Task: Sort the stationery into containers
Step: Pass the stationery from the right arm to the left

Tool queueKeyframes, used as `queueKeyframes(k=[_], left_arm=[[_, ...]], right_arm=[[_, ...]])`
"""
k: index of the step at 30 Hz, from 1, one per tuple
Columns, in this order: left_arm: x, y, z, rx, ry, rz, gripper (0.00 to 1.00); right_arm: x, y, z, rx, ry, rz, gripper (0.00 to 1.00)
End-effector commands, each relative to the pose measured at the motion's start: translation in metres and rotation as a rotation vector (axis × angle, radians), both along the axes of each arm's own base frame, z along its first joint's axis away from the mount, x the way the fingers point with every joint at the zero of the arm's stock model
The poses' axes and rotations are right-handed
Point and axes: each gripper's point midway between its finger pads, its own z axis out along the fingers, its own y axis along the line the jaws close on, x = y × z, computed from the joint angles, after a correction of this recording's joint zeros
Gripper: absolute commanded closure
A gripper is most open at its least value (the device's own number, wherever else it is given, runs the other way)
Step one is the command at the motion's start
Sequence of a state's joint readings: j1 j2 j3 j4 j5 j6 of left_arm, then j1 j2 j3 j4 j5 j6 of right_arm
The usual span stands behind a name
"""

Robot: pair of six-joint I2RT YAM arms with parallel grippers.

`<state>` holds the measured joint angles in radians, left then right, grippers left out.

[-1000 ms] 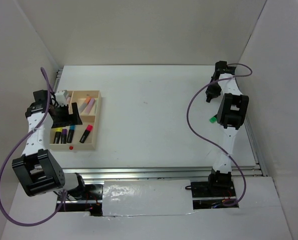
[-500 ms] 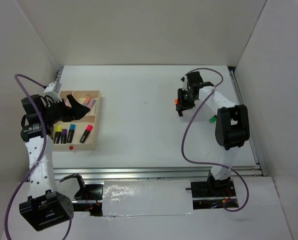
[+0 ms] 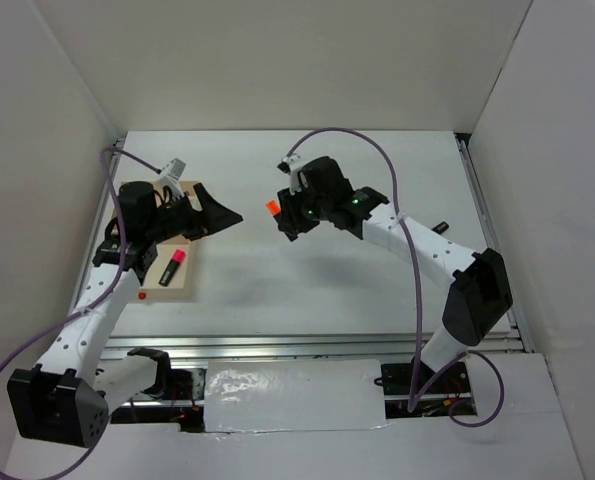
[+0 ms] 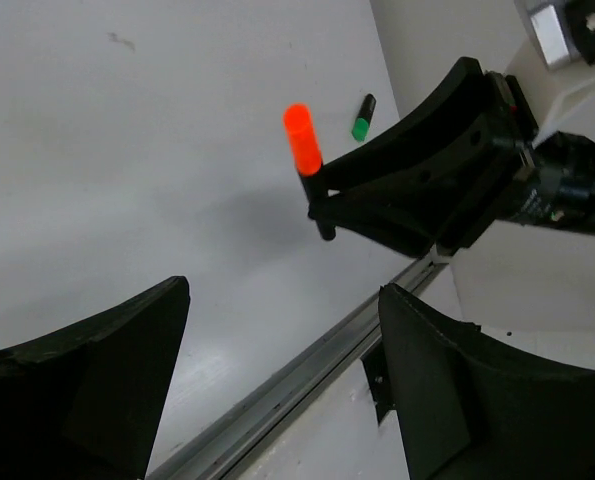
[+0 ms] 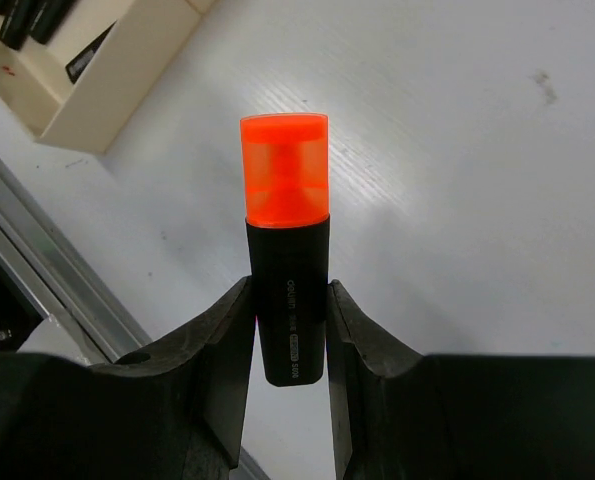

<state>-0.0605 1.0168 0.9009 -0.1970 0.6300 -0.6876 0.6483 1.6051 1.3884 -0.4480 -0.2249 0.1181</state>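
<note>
Two robot arms meet over a white bench (image 3: 327, 290). The right hand (image 3: 282, 215) reaches in from the right, above the middle of the bench, with its fingers (image 5: 227, 350) clamped on the black body of an orange-capped marker (image 3: 273, 207). The marker is held clear of the surface with its cap pointing toward the other arm. The right wrist camera shows the grip up close: the marker (image 5: 286, 250) sits between the two dark pads, and its bright cap stands well proud of the fingertips.

Facing it, the left hand (image 3: 227, 215) hangs just past the right edge of the wooden tray (image 3: 172, 290). Its jaws are spread wide and carry nothing. Through the gap between those fingers (image 4: 87, 380), the left wrist camera sees the right hand (image 4: 322, 205) and the marker it holds (image 4: 302, 145). The two hands are near each other but apart.

The tray sits at the left side of the bench, partly hidden under the left arm. A pink-capped marker (image 3: 172, 268) lies in its near right compartment, beside a red dot (image 3: 142, 296) on the rim. A green-capped marker (image 4: 363, 117) lies loose on the bench far behind the right hand, well away from the tray.
</note>
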Motion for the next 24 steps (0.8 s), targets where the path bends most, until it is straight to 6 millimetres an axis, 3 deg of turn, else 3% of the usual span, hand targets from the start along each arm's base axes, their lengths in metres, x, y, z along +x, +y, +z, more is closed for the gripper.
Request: queueKeyframes(k=[1,8,14,22,24], left_arm=[[0.017,-0.020,0.020,-0.068,-0.021,0.036,0.12],[0.031,-0.020,0.010,-0.066,0.018,0.065,0.19],[0.033,-0.025,0.004,-0.073,0.036,0.056,0.20],[0.030,-0.026,-0.001,-0.083,0.046,0.049,0.21],[0.028,-0.027,-0.011,-0.080,0.069,0.049,0.24]], right_arm=[[0.006,0.024,0.044,0.048,-0.138,-0.032,1.00],[-0.010,0.053,0.061,0.088,-0.176,-0.020,1.00],[-0.026,0.074,0.060,0.074,-0.170,0.032,1.00],[-0.030,0.094,0.060,0.087,-0.153,0.057,1.00],[-0.030,0.099,0.062,0.093,-0.153,0.059,1.00]])
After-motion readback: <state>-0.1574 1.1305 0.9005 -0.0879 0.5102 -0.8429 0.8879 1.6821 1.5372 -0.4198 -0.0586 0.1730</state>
